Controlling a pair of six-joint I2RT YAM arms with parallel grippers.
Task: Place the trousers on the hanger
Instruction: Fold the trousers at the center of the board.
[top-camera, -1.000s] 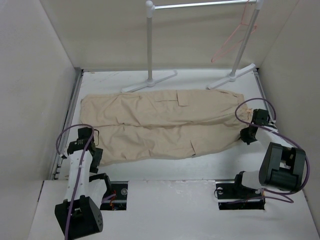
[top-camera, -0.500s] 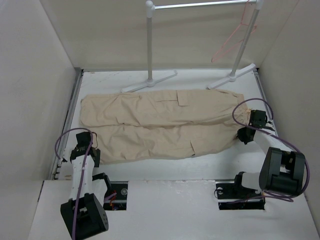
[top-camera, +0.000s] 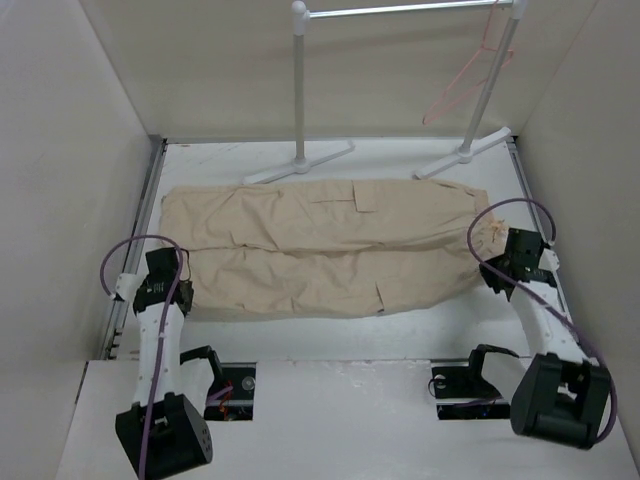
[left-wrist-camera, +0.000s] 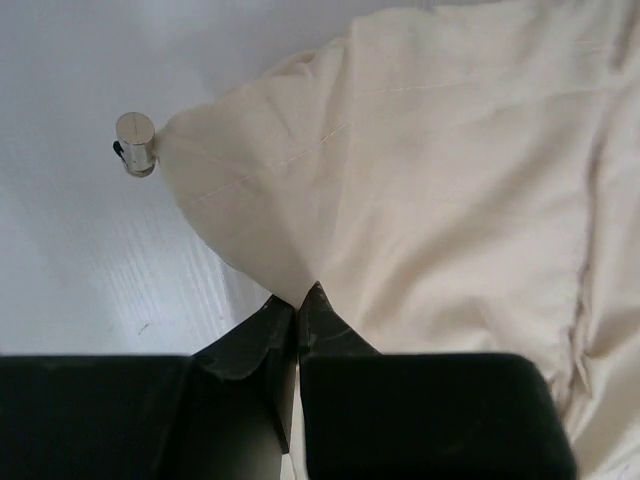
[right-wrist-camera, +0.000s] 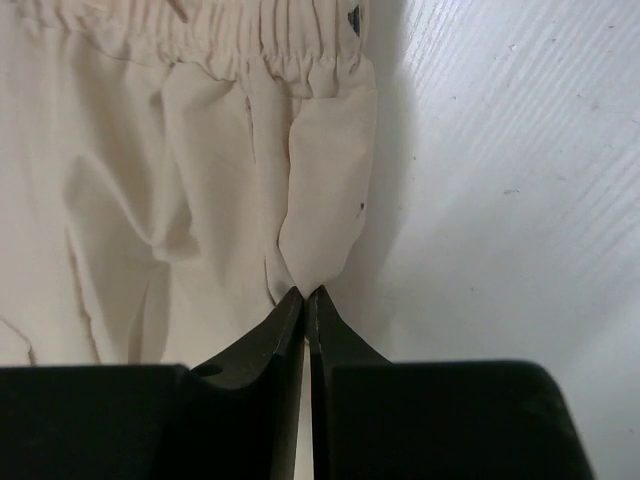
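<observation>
The beige trousers (top-camera: 330, 240) lie flat across the table, leg hems to the left and elastic waistband to the right. My left gripper (top-camera: 178, 288) sits at the near leg's hem. In the left wrist view its jaws are shut on the edge of the cloth (left-wrist-camera: 450, 180), the left gripper (left-wrist-camera: 298, 296) pinching a small peak. My right gripper (top-camera: 490, 270) is at the near waist corner. In its wrist view the right gripper (right-wrist-camera: 305, 292) is shut on a fold of the trousers (right-wrist-camera: 150, 180) just below the waistband. The pink hanger (top-camera: 465, 75) hangs from the rack rail at the back right.
A white rack stands at the back on two posts (top-camera: 298, 80), with feet spreading onto the table (top-camera: 300, 165) just behind the trousers. A small metal cylinder (left-wrist-camera: 135, 143) lies on the table beside the hem. Walls enclose the table on the left, back and right.
My left gripper has shut on the near leg's hem and shifted slightly left. The right arm has swung its elbow down and back, keeping its grip at the waist corner.
</observation>
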